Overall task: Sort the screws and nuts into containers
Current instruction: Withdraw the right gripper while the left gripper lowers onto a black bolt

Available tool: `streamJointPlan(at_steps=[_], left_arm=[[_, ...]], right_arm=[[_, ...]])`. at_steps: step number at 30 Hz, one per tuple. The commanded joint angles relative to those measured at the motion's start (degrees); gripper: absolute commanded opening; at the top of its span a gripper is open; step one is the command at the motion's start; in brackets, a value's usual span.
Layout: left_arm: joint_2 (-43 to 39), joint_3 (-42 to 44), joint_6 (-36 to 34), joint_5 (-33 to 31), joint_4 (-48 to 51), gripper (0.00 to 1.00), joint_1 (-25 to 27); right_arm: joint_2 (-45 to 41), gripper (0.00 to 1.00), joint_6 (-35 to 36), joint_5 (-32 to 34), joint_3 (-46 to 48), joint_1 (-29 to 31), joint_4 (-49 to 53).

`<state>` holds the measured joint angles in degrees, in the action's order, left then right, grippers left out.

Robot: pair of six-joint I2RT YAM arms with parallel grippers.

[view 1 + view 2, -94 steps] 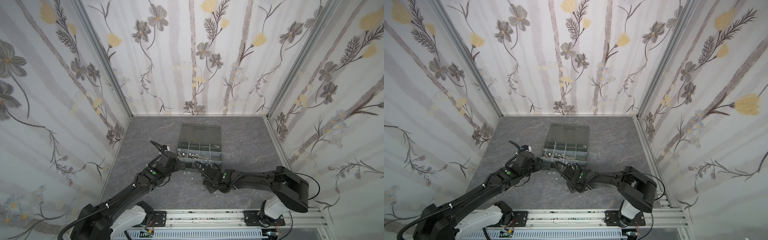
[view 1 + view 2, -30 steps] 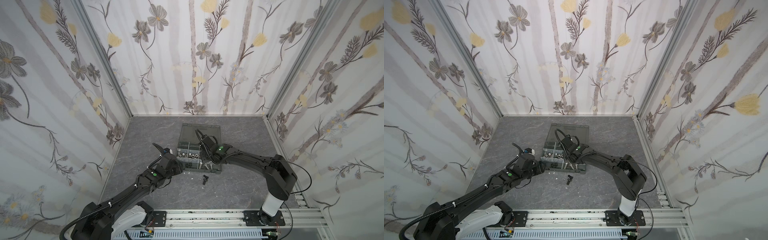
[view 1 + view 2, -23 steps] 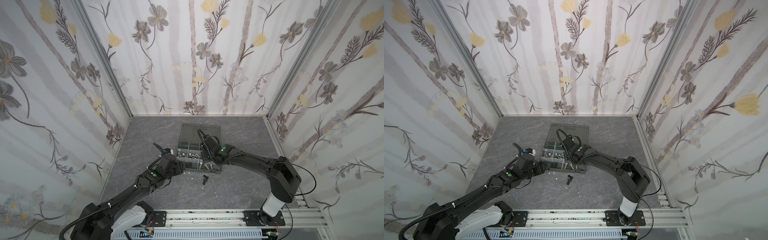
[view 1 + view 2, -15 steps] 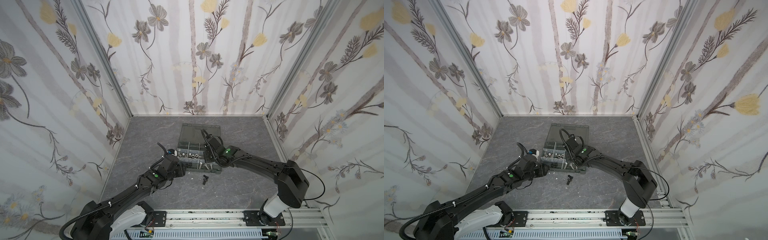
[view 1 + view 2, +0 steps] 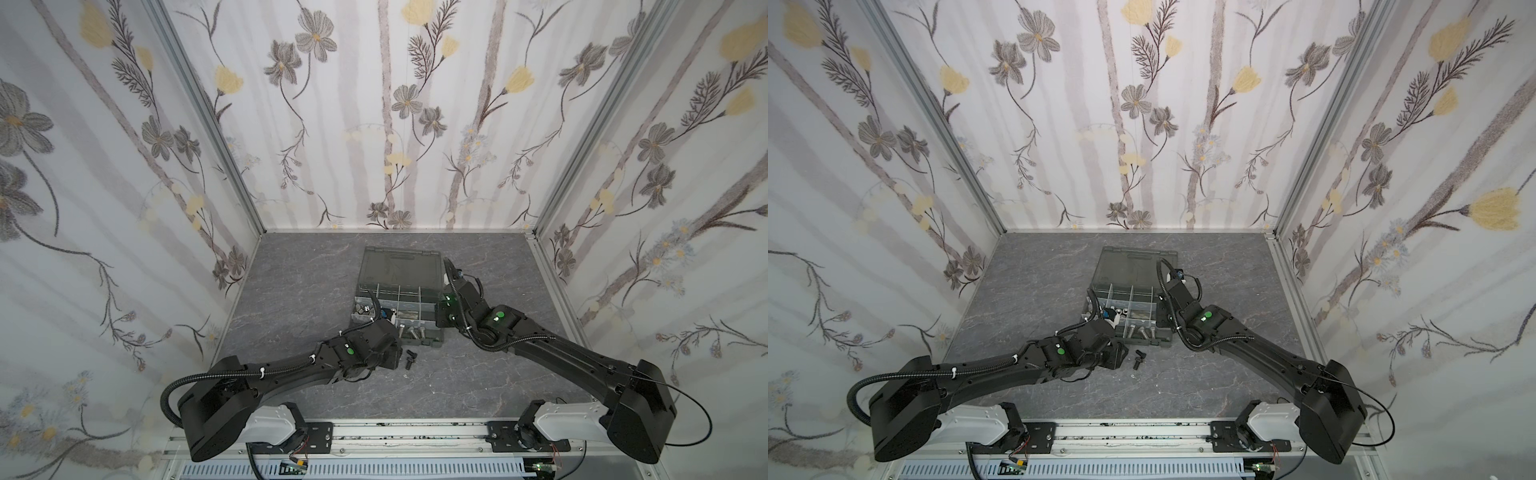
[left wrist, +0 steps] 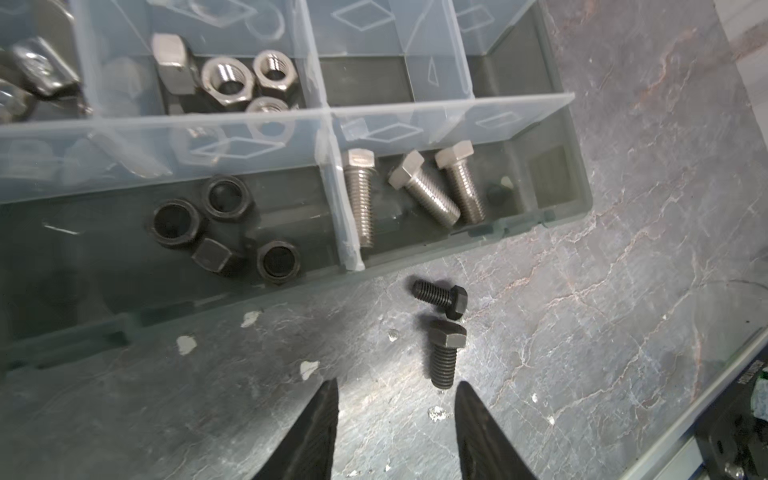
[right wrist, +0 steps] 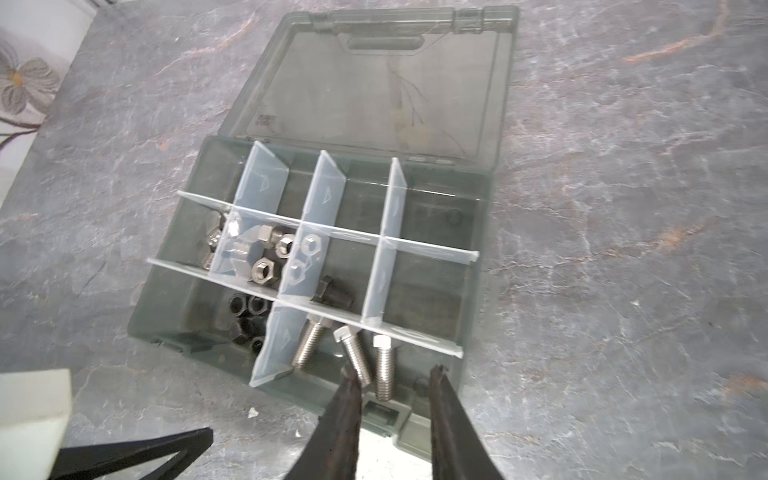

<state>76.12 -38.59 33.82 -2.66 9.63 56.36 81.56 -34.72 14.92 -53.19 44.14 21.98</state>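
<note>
— Black screws: two, loose on the table, just at 3 o'clock of the left gripper, jaws spread, nothing in them.
— and the case?
— organiser case sits at their 12 o'clock. Three silver screws in its near right compartment, black nuts at 9 o'clock of those, silver nuts one row back. right gripper hovers over the case's 4 o'clock corner, jaws apart, empty too.

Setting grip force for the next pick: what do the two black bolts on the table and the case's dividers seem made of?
Black bolts: probably steel with a matte black coating; dull surface, crisp cut threads, hardly any glint. Dividers: thin translucent plastic, slightly frosted; the silver nuts show blurred through them.
</note>
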Motion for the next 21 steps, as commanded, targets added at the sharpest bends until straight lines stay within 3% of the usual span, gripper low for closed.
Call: streamJointPlan(at_steps=[1, 21], left_arm=[[1.31, -0.94, -0.49, 0.99, -2.49, 0.48, 1.3], [13.39, -3.87, 1.43, -2.12, -3.21, 0.39, 6.32]], right_arm=[[-2.84, 0.3, -2.07, 0.93, 2.29, -0.7, -2.2], [-11.79, 0.32, -5.44, 1.42, 9.57, -1.78, -1.94]])
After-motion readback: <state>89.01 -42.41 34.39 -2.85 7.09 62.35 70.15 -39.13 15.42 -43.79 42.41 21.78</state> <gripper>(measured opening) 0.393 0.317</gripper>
